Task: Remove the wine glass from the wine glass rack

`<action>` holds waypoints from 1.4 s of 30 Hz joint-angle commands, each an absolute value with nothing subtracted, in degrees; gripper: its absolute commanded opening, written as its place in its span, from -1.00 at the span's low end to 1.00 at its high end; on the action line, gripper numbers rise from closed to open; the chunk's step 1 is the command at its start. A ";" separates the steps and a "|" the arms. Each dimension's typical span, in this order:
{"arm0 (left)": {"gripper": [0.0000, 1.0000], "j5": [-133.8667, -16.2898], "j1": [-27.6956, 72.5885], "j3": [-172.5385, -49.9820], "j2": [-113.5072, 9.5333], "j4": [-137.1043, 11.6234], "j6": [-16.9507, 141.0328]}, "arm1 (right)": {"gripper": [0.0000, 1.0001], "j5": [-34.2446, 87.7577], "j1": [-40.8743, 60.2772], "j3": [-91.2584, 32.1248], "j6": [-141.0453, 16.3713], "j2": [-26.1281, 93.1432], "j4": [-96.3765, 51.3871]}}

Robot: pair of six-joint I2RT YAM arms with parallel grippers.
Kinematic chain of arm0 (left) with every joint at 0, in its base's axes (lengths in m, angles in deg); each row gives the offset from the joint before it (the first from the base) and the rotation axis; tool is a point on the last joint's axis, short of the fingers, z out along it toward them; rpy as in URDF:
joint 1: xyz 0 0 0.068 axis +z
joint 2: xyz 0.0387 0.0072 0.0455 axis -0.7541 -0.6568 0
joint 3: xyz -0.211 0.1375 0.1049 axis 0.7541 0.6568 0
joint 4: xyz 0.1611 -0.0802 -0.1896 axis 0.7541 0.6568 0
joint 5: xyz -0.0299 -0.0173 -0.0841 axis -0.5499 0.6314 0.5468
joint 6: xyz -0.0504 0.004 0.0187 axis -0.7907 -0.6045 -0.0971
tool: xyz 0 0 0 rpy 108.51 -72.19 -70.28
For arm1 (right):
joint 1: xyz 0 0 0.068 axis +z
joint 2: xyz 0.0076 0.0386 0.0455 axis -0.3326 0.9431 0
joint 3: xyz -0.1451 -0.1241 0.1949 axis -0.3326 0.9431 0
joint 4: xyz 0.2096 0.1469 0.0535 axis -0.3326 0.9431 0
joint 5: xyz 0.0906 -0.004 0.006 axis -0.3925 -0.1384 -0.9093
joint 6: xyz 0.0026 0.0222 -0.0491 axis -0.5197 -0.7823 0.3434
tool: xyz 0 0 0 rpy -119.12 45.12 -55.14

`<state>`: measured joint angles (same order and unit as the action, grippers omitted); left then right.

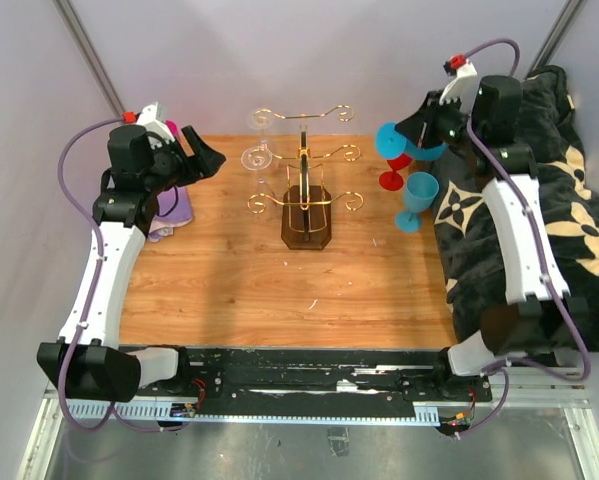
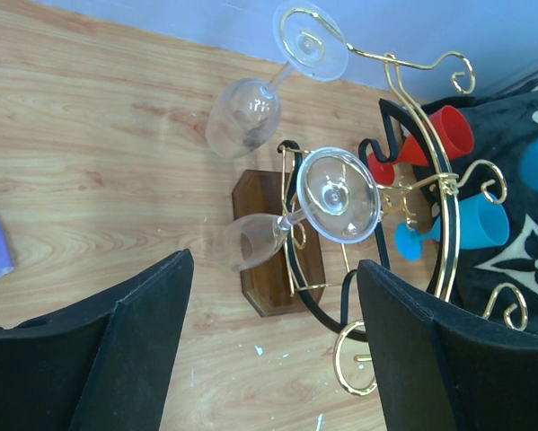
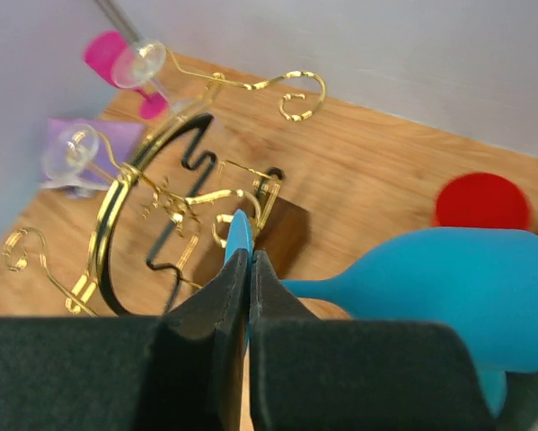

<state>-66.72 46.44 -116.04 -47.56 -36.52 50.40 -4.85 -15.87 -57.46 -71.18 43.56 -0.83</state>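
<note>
The left gripper (image 1: 207, 158) is held open facing the gold wire wine glass rack (image 1: 306, 232), where two clear wine glasses (image 2: 338, 195) are hung. A blue plastic glass (image 3: 448, 278), apparently its foot, is pinched in the right gripper (image 3: 249, 256).

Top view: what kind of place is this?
Probably a robot test cell, not a home: left arm and right arm bolted to a metal rail, plain walls around one table holding a rack.

Left arm (image 1: 107, 262) and right arm (image 1: 520, 238): white and black, with purple cabling.
Both have white link shells, black joint housings and black bases; a lilac cable (image 1: 64, 168) loops along each, red-tipped at the wrist; hand fingers (image 2: 116, 359) are matte black wedges.
</note>
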 commanded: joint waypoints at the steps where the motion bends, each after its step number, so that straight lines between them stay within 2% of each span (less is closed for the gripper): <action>1: 0.59 -64.57 46.13 -114.47 -44.77 -38.11 49.43 | -0.99 17.16 -7.51 -49.20 -46.19 27.81 5.57; 4: 0.58 -64.65 46.13 -113.55 -43.73 -38.73 49.37 | -0.99 34.27 2.78 -40.11 -38.38 20.06 6.63; 11: 0.58 -67.07 46.13 -113.06 -41.39 -36.86 51.47 | -0.98 66.60 16.33 -12.88 -30.98 4.94 3.47; 17: 0.57 -64.85 46.13 -110.42 -39.81 -39.31 48.95 | -0.99 79.75 24.09 5.29 -23.33 -6.37 -6.34; 21: 0.55 -64.79 46.11 -109.70 -39.84 -39.56 48.62 | -0.99 89.23 29.87 12.31 -17.20 -4.67 -12.53; 30: 0.55 -65.90 46.13 -108.86 -38.99 -39.01 49.82 | -0.99 97.15 37.72 16.34 -16.17 4.61 -15.21; 36: 0.56 -65.71 46.13 -108.93 -38.93 -38.93 49.85 | -0.99 101.03 41.32 16.11 -22.73 15.73 -15.45; 42: 0.56 -65.40 46.13 -109.30 -39.29 -38.85 49.99 | -0.99 101.06 41.30 8.72 -38.51 30.91 -5.50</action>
<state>-65.82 46.44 -109.24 -40.15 -37.85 49.35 96.77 40.45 13.69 -26.14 23.98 -11.56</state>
